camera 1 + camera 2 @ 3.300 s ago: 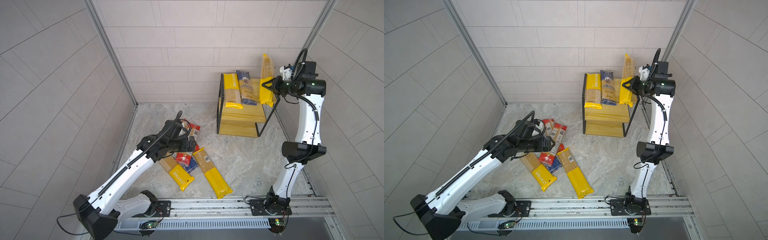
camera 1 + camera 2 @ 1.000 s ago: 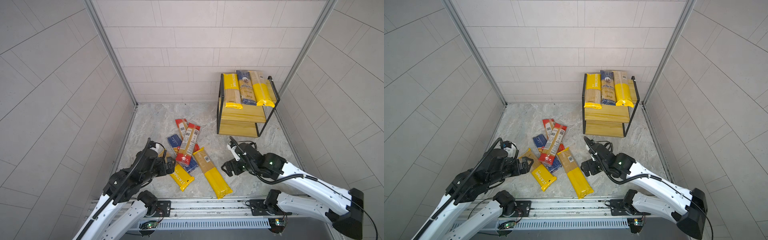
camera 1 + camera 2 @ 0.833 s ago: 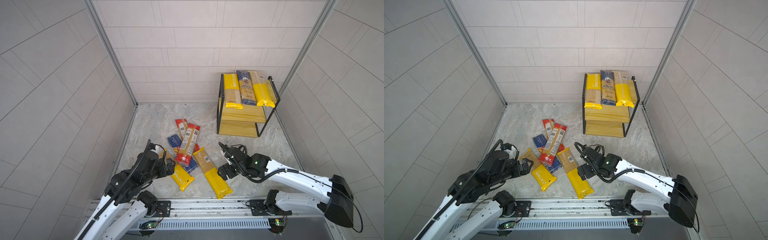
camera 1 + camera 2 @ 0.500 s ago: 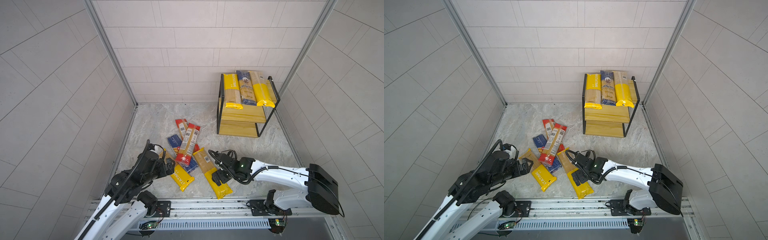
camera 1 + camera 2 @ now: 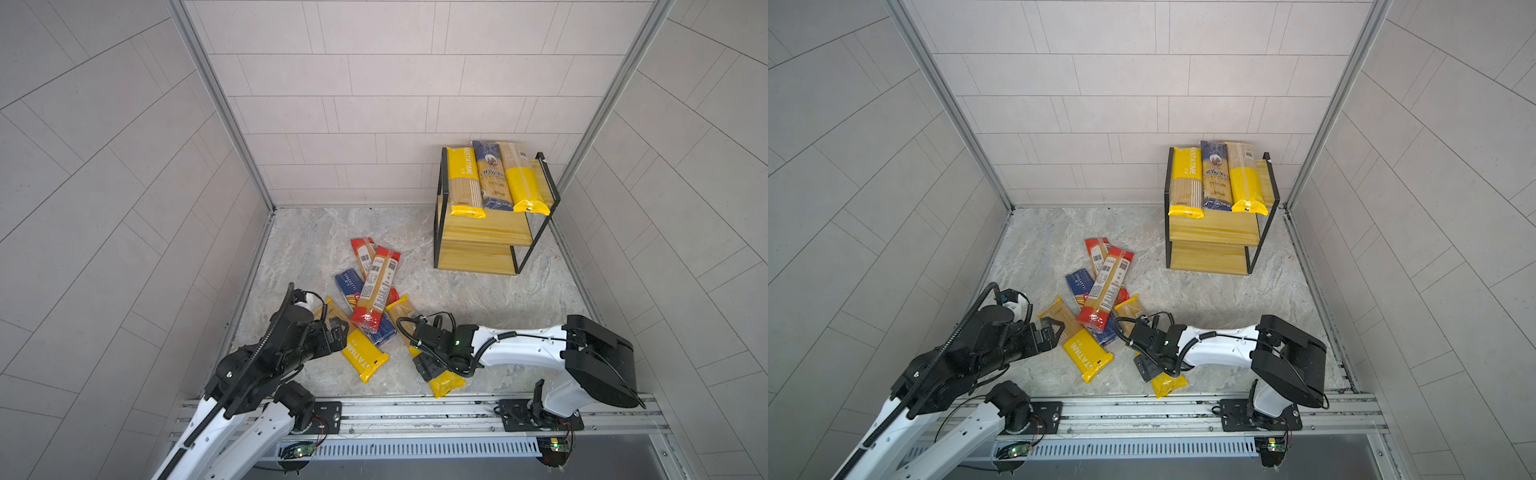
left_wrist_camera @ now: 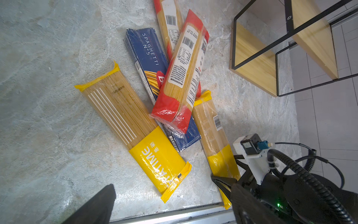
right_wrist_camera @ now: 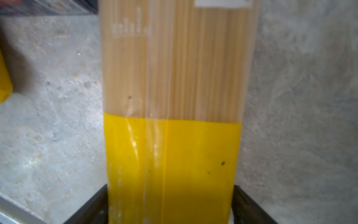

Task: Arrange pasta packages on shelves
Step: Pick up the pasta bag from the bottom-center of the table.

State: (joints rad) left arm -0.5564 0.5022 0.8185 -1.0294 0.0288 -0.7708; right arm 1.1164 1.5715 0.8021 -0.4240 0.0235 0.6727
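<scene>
On the stone floor lies a pile of pasta packages: a yellow PASTATIME pack (image 5: 361,353) (image 6: 135,126), a dark blue pack (image 5: 347,286) and two red-ended packs (image 5: 376,291). A second yellow pack (image 5: 444,380) (image 7: 174,135) lies at the pile's right. My right gripper (image 5: 432,359) (image 7: 170,194) is shut on its yellow end, a finger against each long edge. My left gripper (image 5: 338,332) (image 6: 172,194) hovers open and empty beside the PASTATIME pack. The shelves (image 5: 482,228) (image 5: 1212,228) stand at the back right with three packs (image 5: 492,178) on the top tier.
A metal rail (image 5: 415,409) runs along the floor's front edge, just in front of the held pack's end. Tiled walls (image 5: 374,104) close in the left, back and right. My right arm's black elbow (image 5: 598,361) sits low at the front right.
My right arm has swung left across the floor to the yellow pack and its jaws have closed in on the pack's sides. My left arm has hardly moved.
</scene>
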